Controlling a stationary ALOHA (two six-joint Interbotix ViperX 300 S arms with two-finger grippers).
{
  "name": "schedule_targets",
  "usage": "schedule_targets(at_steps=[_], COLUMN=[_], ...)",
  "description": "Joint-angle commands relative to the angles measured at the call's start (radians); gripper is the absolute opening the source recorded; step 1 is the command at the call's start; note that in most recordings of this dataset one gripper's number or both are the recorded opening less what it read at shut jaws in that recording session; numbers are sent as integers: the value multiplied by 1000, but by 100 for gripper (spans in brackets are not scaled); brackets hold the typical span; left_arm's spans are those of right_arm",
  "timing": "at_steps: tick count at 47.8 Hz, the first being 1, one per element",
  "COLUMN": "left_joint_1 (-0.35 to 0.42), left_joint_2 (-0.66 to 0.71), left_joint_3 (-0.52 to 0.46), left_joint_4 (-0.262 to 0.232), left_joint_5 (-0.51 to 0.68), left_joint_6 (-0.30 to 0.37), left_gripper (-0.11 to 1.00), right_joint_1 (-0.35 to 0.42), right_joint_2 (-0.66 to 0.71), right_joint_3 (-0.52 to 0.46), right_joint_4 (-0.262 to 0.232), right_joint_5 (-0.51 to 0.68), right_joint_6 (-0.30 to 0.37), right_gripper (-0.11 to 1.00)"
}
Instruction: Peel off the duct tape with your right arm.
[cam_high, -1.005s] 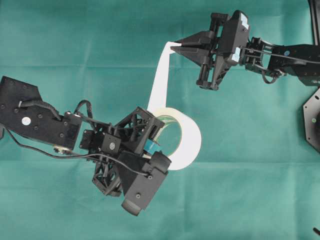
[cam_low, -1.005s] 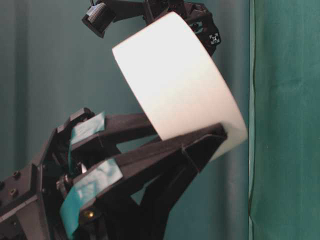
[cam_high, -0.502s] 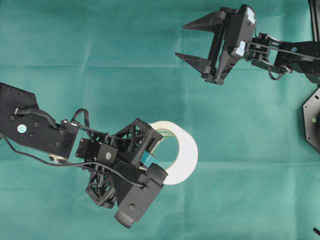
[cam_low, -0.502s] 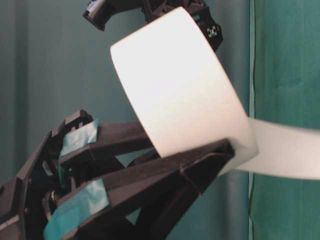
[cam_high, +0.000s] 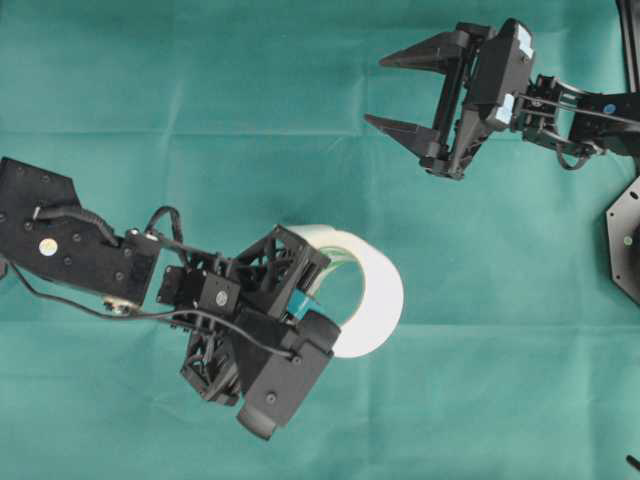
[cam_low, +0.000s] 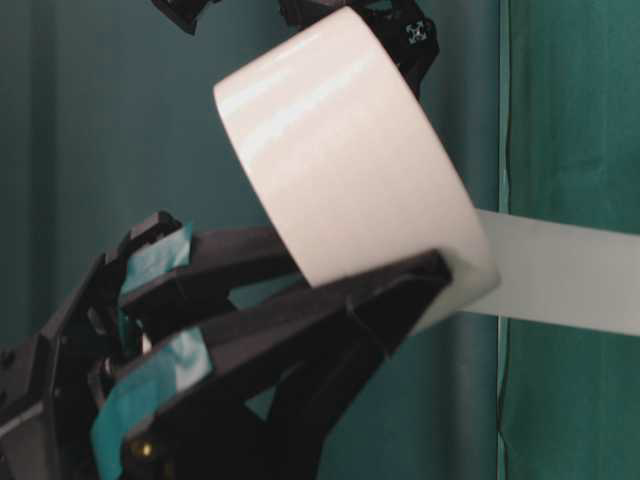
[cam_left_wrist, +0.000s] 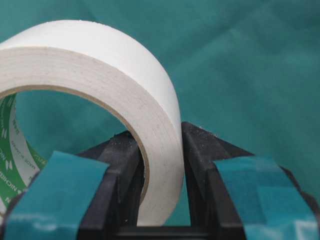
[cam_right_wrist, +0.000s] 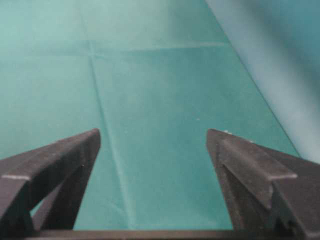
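Note:
The duct tape (cam_high: 378, 296), a wide white roll with a green-printed core, is held up above the middle of the green cloth. My left gripper (cam_high: 316, 292), with teal patches on its fingers, is shut on the roll's wall, one finger inside the ring and one outside (cam_left_wrist: 161, 134). In the table-level view a loose white strip (cam_low: 565, 282) sticks out to the right behind the roll (cam_low: 350, 170); from overhead only a bit of it shows, at the roll's upper left. My right gripper (cam_high: 380, 92) hovers at the upper right, well apart from the roll. It is open, with only cloth between its plain black fingers (cam_right_wrist: 153, 134).
Green cloth (cam_high: 200, 100) with fold creases covers the table. A black mount (cam_high: 626, 240) sits at the right edge. The left arm's body (cam_high: 70, 240) lies across the left side.
The right gripper opened and let go of the strip end, then drew back to the right. The strip no longer stretches up to it. The left gripper keeps its hold on the roll.

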Motion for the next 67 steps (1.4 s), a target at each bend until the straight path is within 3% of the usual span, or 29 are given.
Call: schedule_targets(at_steps=[1, 12, 31, 52, 67], left_joint_1=[5, 37, 64, 91, 124], left_joint_2=[-37, -63, -137, -221, -259], left_joint_3=[-31, -11, 86, 212, 278], left_joint_4=[2, 2, 2, -2, -5], left_joint_5=[-26, -121, -385, -707, -802], left_joint_6=[0, -2, -3, -3, -3], left_gripper=[20, 20, 20, 20, 20], right_joint_1=[6, 32, 91, 230, 304], right_joint_2=[-37, -100, -198, -219, -207], right_joint_3=[6, 61, 130, 135, 130], right_joint_4=[0, 2, 0, 2, 2], right_joint_5=[-6, -11, -23, -38, -67], right_joint_6=[3, 3, 3, 6, 83], right_gripper=[62, 62, 62, 62, 62])
